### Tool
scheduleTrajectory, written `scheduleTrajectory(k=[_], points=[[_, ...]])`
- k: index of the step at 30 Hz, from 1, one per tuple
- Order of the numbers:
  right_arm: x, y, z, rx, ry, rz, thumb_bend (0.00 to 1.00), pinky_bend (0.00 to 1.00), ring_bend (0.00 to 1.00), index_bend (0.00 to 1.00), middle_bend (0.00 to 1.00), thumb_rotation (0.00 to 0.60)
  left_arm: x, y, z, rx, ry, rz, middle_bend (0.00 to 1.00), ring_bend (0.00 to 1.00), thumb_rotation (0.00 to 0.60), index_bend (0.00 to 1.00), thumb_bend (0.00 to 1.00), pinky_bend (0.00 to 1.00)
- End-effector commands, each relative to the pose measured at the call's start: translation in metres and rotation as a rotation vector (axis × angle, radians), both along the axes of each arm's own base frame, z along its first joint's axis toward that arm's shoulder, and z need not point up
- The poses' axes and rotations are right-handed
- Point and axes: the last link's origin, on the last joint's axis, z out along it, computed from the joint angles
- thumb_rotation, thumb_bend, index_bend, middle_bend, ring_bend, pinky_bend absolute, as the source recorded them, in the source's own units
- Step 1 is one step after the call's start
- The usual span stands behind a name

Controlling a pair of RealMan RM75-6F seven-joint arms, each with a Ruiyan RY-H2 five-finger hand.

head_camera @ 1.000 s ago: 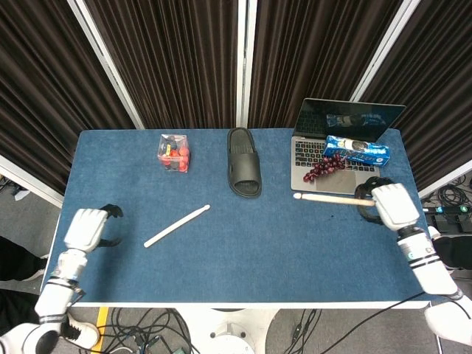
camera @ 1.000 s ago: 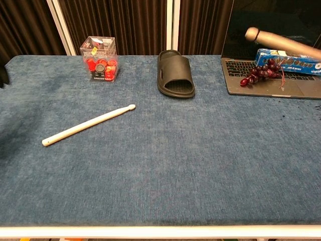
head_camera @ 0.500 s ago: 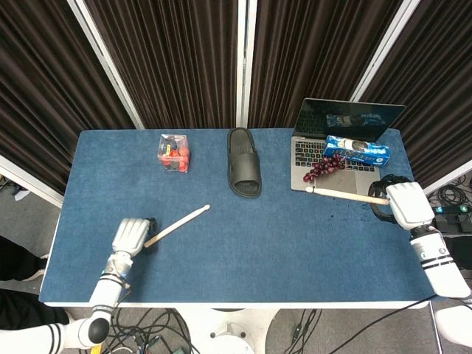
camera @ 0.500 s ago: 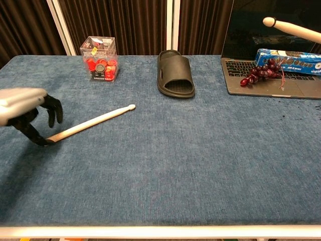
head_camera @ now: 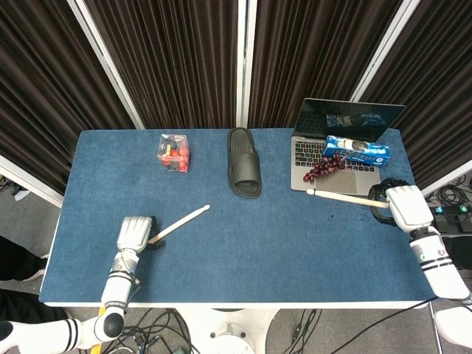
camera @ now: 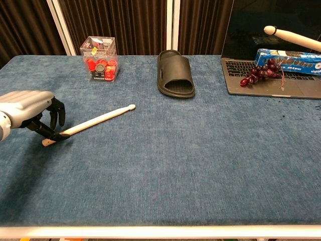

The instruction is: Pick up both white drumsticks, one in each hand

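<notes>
The left hand sat low over the butt end of one drumstick, which lay flat on the blue table, its tip pointing toward the slipper. The dark fingers curled down around the butt, touching it, but the stick was not lifted, and whether the grasp had fully closed could not be told. In the head view the same hand covered the stick's near end.

The right hand was at the table's right edge, holding the second drumstick clear of the surface. That stick ran roughly level, its tip reaching out in front of the laptop. In the chest view only the raised stick showed, crossing before the laptop's dark screen; the hand itself was out of frame there.

On the laptop's keyboard lay a bunch of dark grapes and, just behind them, a blue cookie packet. A clear box of red pieces stood near the far edge, left of the black slipper.
</notes>
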Motion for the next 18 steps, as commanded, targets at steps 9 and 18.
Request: scheduleTrajectory(k=[9, 18], points=[[-0.0033, 0.0004, -0.0035, 0.009, -0.006, -0.009, 0.82, 0.35, 0.29, 0.55, 0.55, 0.600, -0.0038, -0.0039, -0.0039, -0.034, 0.079, -0.008, 0.52, 0.88, 0.411, 0.50, 0.23, 0.93], [-0.0055, 0.0005, -0.0050, 0.012, -0.007, -0.015, 0.82, 0.35, 0.29, 0.55, 0.55, 0.600, -0.0055, -0.0041, -0.0060, -0.036, 0.101, -0.009, 0.53, 0.88, 0.409, 0.51, 0.26, 0.93]])
